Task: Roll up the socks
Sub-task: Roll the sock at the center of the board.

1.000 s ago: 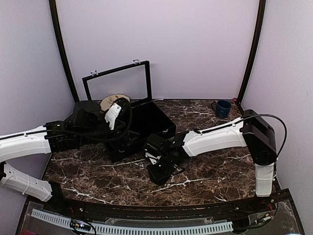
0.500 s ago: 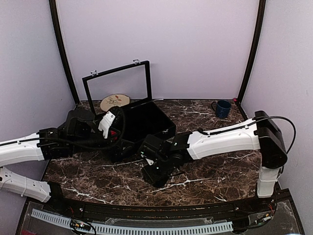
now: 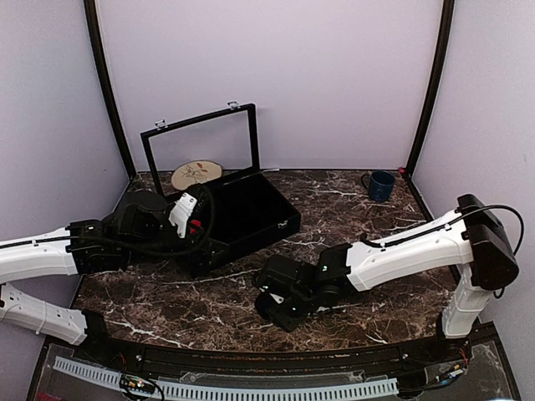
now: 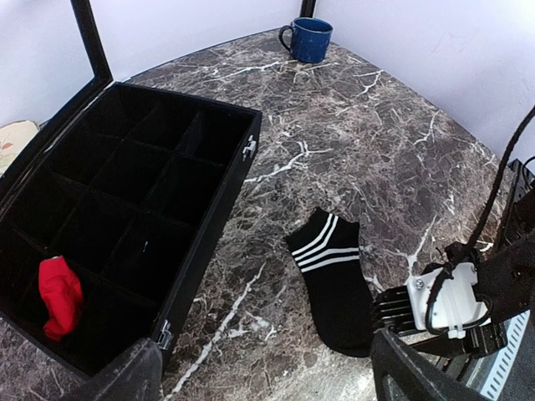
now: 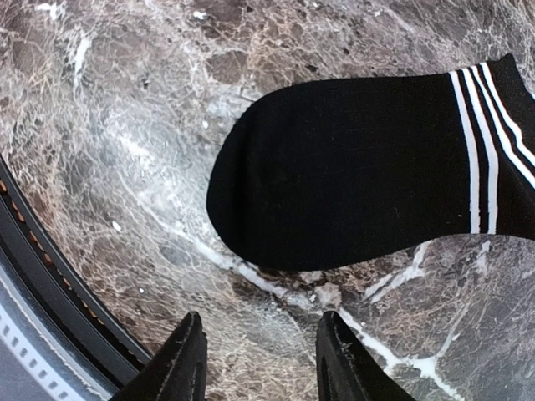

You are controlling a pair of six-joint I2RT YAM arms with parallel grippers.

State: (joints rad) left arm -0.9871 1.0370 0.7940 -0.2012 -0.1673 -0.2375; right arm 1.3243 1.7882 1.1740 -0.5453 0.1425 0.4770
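Lab robot cell, plain lilac enclosure walls (image 3: 334,75), black curved frame poles (image 3: 431,83), brown marble-patterned tabletop (image 3: 192,305), white slotted cable track (image 3: 251,390) at its near edge.

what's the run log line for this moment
left gripper: open; right gripper: open at black sock toe; black sock: flat, unrolled; red sock: in box

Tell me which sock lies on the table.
The black sock with white stripes lies on the table; the red sock sits bunched in a compartment of the black box.
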